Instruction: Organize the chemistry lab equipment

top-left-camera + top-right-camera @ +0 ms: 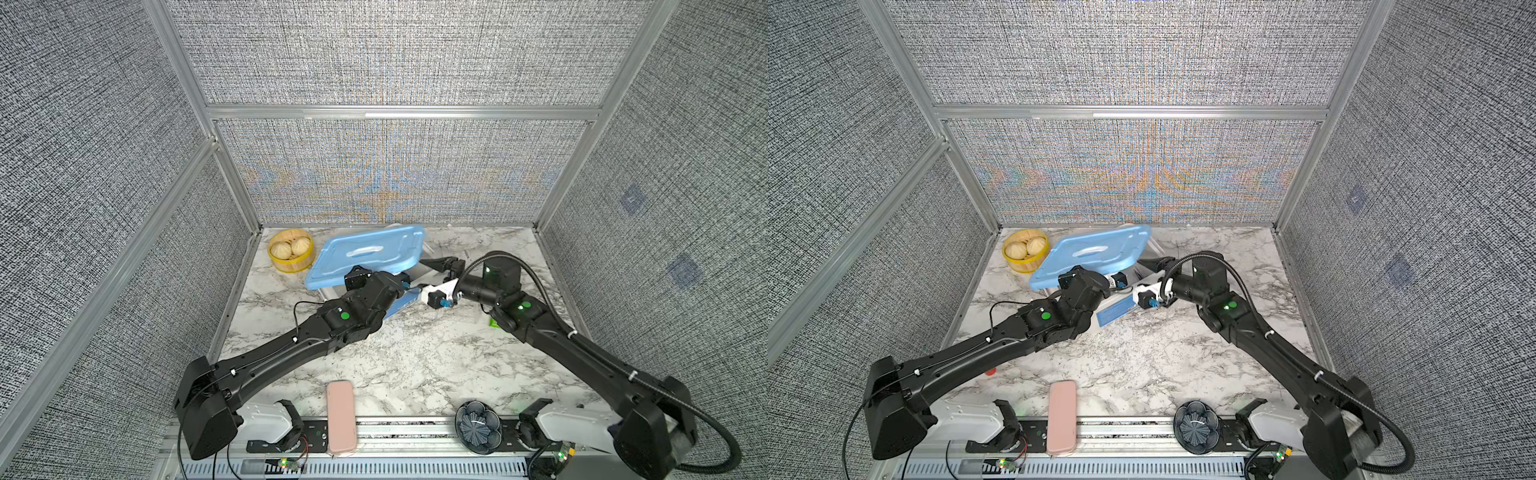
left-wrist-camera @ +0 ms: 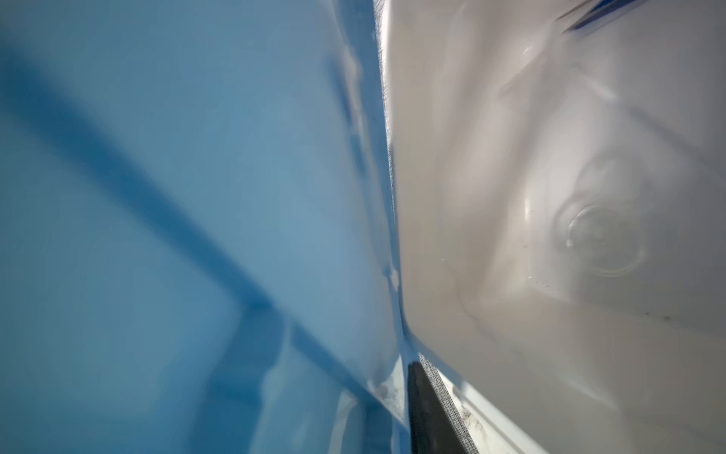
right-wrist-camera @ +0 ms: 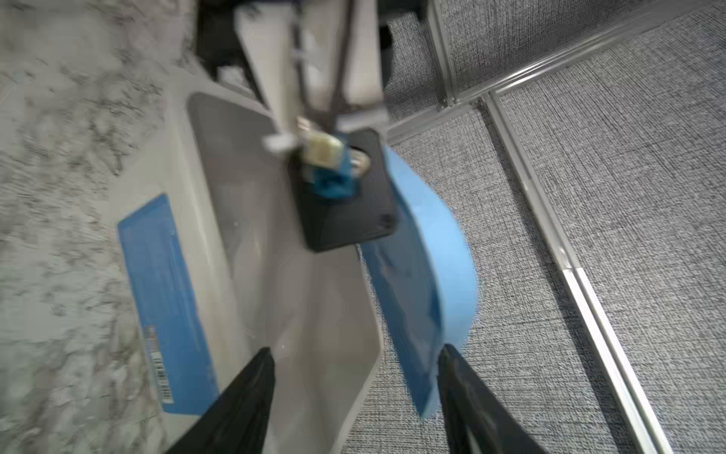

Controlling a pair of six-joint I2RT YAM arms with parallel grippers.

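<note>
Watching both top views, I see the blue lid (image 1: 365,253) tilted up over the pale bin (image 3: 251,220). The left gripper (image 1: 356,277) is tucked beneath the lid, and I cannot tell how its jaws stand. The right gripper (image 3: 355,350) is spread wide, with the bin's wall and the lid's edge between its fingers. A small clear glass vessel (image 2: 601,239) sits, blurred, on the bin's floor.

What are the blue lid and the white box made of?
Blue lid: probably plastic, smooth and matte. Its handle and raised rim look moulded.
White box: likely plastic as well, slightly glossy. A soft shine shows on its rounded walls.
</note>
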